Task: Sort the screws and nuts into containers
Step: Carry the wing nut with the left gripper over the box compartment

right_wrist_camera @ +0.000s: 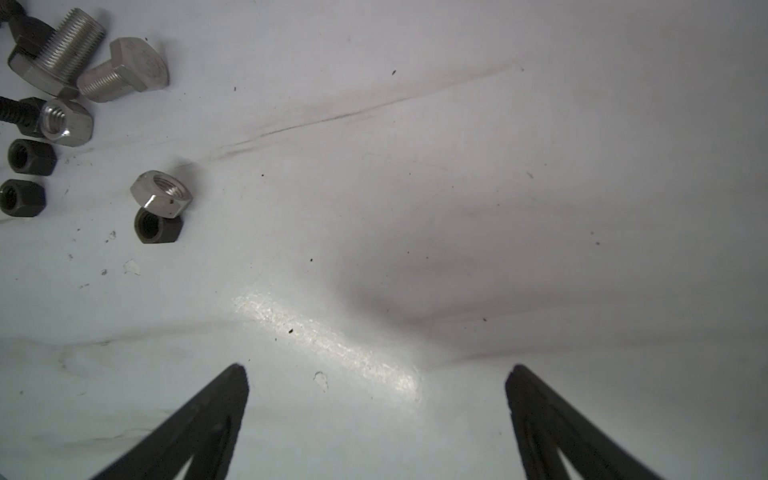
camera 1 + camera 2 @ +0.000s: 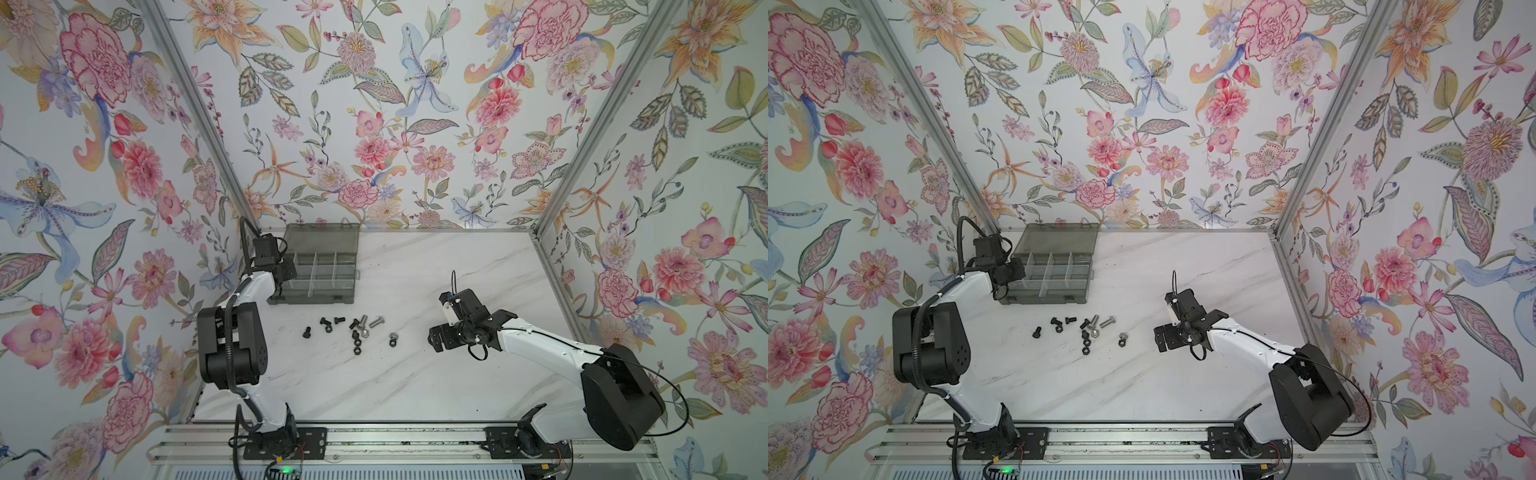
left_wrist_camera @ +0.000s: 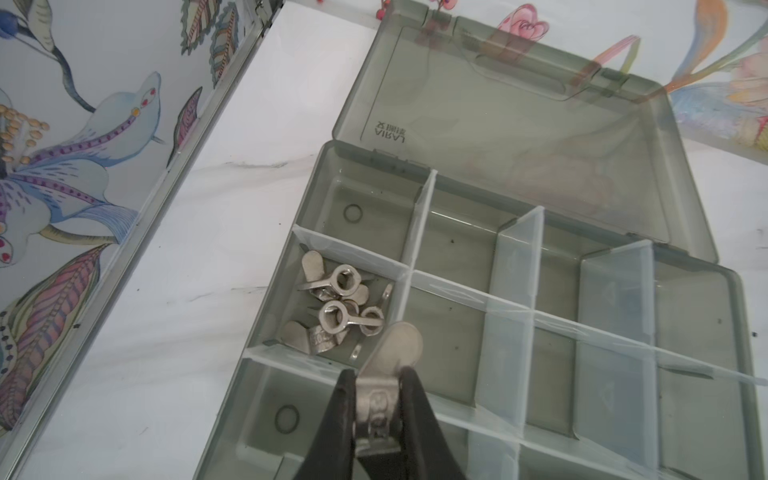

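The left hand (image 3: 378,372) hung over the left end of the box (image 2: 309,300), its fingers pinched tight on a silver wing nut (image 3: 392,345), one rounded wing sticking out past the black tips. Just below it, the middle cell (image 3: 286,266) along that end wall held a small heap of silver wing nuts (image 3: 336,297) lying across one another. The box was smoky grey and see-through, split into cells by thin clear walls, with its lid (image 2: 322,239) thrown back toward the rear wall.

In front of the box, loose on the worktop (image 2: 415,374), lay short black screws (image 2: 306,331) with round heads. To their right were two longer silver screws (image 2: 376,321) with hex heads, just beside each other. Black nuts (image 2: 356,350) sat near them. Farther right a silver nut (image 1: 161,193) leaned on another black one.

Well to the right of these, the right hand (image 1: 378,368) hung low over bare worktop, its fingers spread wide and holding nothing.

The worktop was white marble with faint grey veins and a few dark specks. Floral wallpaper (image 2: 374,104) in pinks, blues and greens covered the three walls, and a metal rail (image 2: 374,440) ran along the near edge under both arms.
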`<state>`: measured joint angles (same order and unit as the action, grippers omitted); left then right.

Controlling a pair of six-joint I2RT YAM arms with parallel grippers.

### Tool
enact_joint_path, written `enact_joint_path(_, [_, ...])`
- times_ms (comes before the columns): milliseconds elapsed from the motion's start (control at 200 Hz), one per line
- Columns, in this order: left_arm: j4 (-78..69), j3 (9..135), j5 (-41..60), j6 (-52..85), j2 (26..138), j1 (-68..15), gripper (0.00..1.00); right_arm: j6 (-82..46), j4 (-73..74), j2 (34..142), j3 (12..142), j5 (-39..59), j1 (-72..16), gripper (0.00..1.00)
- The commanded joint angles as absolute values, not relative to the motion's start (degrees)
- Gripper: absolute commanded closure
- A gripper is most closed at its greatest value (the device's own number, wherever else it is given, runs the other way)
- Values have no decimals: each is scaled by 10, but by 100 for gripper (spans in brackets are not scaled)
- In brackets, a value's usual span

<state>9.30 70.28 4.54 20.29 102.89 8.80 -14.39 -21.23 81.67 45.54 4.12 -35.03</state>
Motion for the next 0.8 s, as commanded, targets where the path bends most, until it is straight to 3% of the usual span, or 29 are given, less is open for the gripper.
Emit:
enact_joint_path(0, [79,733,65,190,1061,105,100,-151,-215,830,471,47,-352,1])
enact_joint_path(666, [44,753,42,192,1118,116,100,-142,-216,874,508,58,-352,1])
enact_joint_path(796, [39,751,42,196,1118,115,78,-141,-216,873,509,57,-352,1])
